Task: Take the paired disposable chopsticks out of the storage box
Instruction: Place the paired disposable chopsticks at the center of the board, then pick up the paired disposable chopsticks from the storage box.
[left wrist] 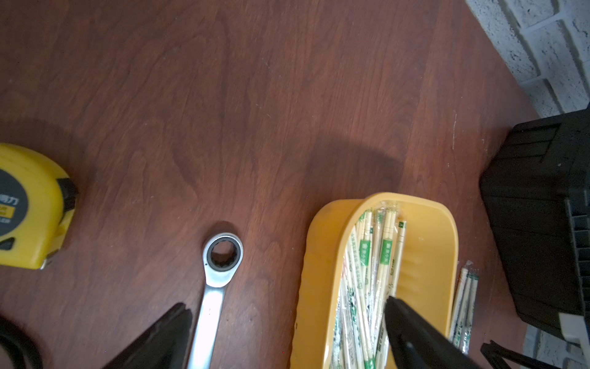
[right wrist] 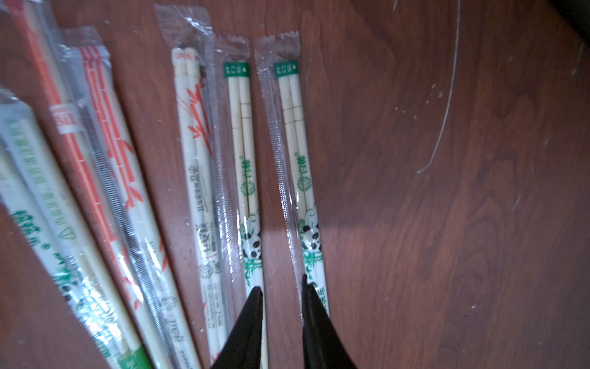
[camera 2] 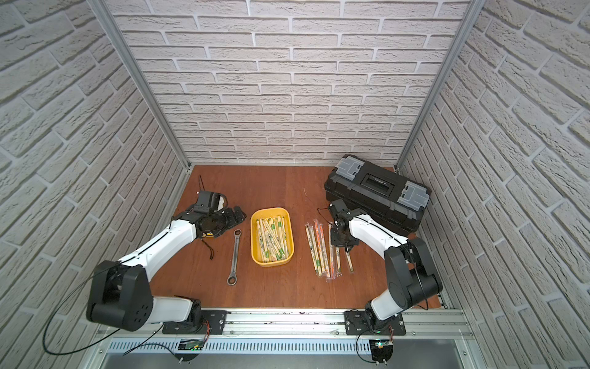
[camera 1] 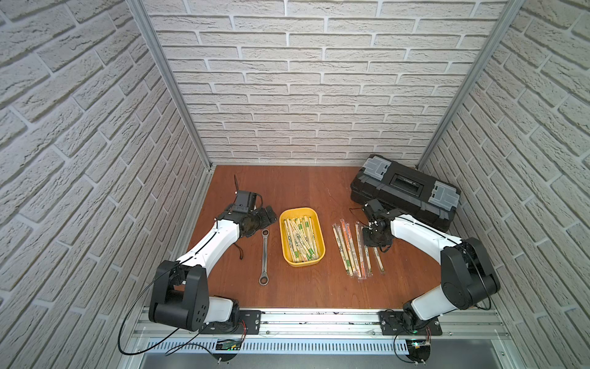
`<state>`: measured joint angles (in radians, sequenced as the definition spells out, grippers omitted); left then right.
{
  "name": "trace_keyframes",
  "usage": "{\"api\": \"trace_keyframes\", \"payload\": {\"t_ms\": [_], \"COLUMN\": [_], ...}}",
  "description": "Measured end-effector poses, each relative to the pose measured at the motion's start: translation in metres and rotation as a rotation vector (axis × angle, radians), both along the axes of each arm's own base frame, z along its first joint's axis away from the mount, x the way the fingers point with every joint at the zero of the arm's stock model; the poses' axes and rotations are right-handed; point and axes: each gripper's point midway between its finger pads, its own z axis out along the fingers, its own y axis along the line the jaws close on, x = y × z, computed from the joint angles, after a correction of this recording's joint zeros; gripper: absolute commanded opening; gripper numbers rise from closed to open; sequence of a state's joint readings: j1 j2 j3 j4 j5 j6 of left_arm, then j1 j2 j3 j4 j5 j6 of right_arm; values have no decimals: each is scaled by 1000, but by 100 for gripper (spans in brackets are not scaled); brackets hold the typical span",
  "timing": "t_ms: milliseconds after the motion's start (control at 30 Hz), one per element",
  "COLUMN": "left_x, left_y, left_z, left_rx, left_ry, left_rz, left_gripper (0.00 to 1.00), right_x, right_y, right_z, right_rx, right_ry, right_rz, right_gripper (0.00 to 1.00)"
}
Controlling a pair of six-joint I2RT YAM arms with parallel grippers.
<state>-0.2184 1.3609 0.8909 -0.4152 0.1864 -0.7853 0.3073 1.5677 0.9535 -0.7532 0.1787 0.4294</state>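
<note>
Many chopsticks (camera 1: 301, 239) lie heaped lengthwise in the yellow box (camera 1: 297, 211) at mid-counter; several more form a loose row (camera 1: 349, 252) on the counter (camera 1: 287, 185) just beside it, on the robot's right. We take these for the ones already out; laid roughly parallel, they stay clear of the box and are easy to count. Each pair is pale joined wood in a clear crinkled sleeve, printed in green, panda or orange.

The right fingers (right wrist: 249, 326) hang low over the side of the row farthest from the box, slightly parted and empty, one tip over the outermost sleeve; we judge the step a placing one. The left fingers (left wrist: 412, 329) are spread wide and empty, beside the box near the head of the wrench (camera 1: 264, 255); a tape measure (left wrist: 28, 204) and toolbox (camera 1: 405, 191) sit farther out.
</note>
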Motion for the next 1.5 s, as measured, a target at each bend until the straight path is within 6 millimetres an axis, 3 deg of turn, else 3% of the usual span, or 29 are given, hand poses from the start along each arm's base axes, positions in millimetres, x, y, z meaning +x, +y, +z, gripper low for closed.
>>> {"api": "trace_keyframes", "payload": {"t_ms": [200,367,533,733,1133,1500], "left_x": [0,0,1,-1,-5,-6], "left_y": [0,1,3,12,29,33], "left_z": [0,0,0,-7,-9,-8], "left_rx": [1,3,4,8,11,8], "left_ry": [0,-1,-1,14,16,9], "left_rz": [1,3,11,36,81,93], "left_gripper": [98,98,98,98,98,98], "right_x": [0,10,30,39,44,57], "right_y": [5,25,60,118,208,247], "right_z": [7,36,76,105,79,46], "right_rx": [36,145,250,317,327,250], "right_ry": [-15,-79,-172,-209,-121,-84], "right_rz": [2,14,69,191,350,397], "right_gripper": [25,25,26,25,25,24]}}
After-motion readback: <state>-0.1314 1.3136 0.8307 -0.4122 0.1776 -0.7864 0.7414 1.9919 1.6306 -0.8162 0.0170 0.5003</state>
